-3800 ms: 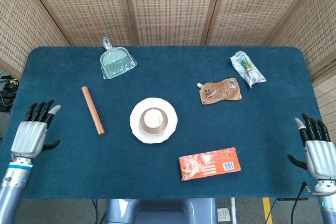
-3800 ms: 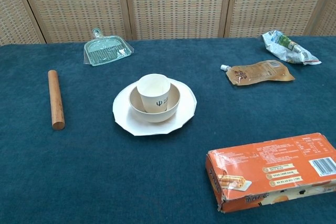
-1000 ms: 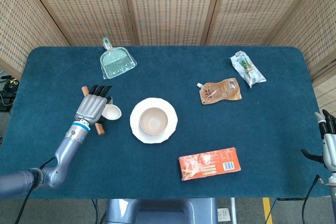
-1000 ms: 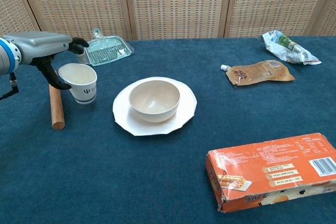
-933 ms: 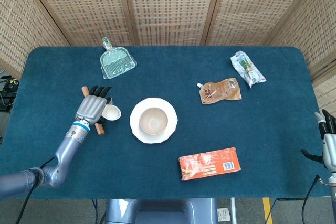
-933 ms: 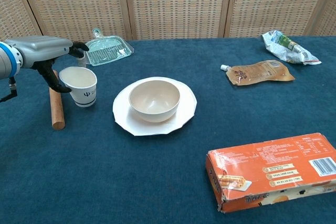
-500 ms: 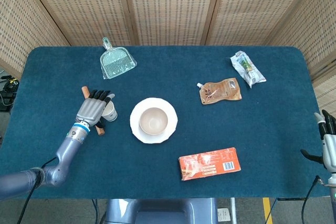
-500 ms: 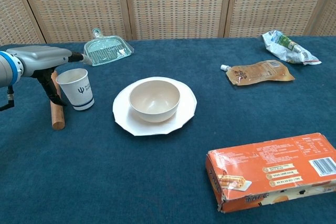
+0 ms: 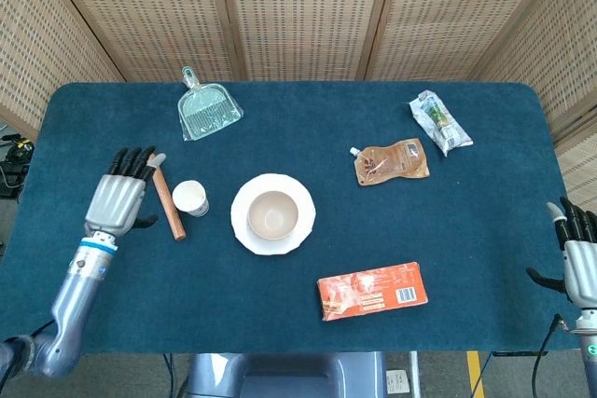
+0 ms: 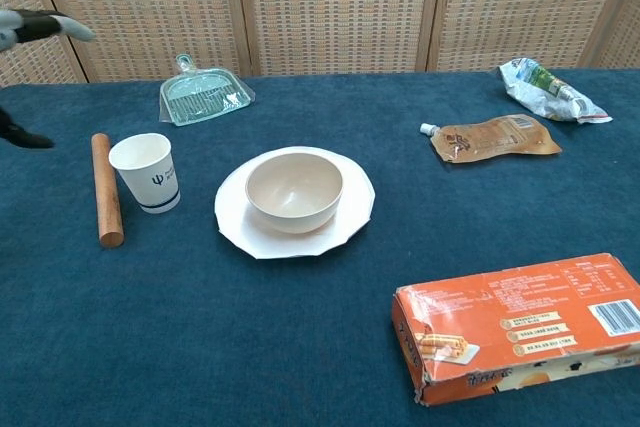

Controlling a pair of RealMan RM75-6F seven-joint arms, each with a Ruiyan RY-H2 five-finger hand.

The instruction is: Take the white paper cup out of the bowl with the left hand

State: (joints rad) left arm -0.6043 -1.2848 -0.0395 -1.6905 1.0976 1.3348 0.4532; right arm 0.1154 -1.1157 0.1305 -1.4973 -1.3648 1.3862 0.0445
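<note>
The white paper cup [image 9: 190,198] [image 10: 146,172] stands upright on the table between the wooden stick [image 9: 167,201] and the plate, with nothing touching it. The beige bowl [image 9: 273,214] [image 10: 294,189] is empty and sits on the white plate [image 9: 244,230] [image 10: 236,229]. My left hand [image 9: 118,199] hovers open left of the stick, fingers spread, holding nothing; in the chest view only its fingertips [image 10: 38,25] show at the left edge. My right hand [image 9: 579,253] hangs open off the table's right edge.
A clear green dustpan [image 9: 208,110] lies at the back left. A brown pouch [image 9: 392,161] and a crinkled snack bag [image 9: 439,121] lie at the back right. An orange box [image 9: 372,291] [image 10: 520,323] sits near the front edge.
My left hand set the cup down left of the plate, let go of it and drew back to the left past the stick. The right hand barely moved.
</note>
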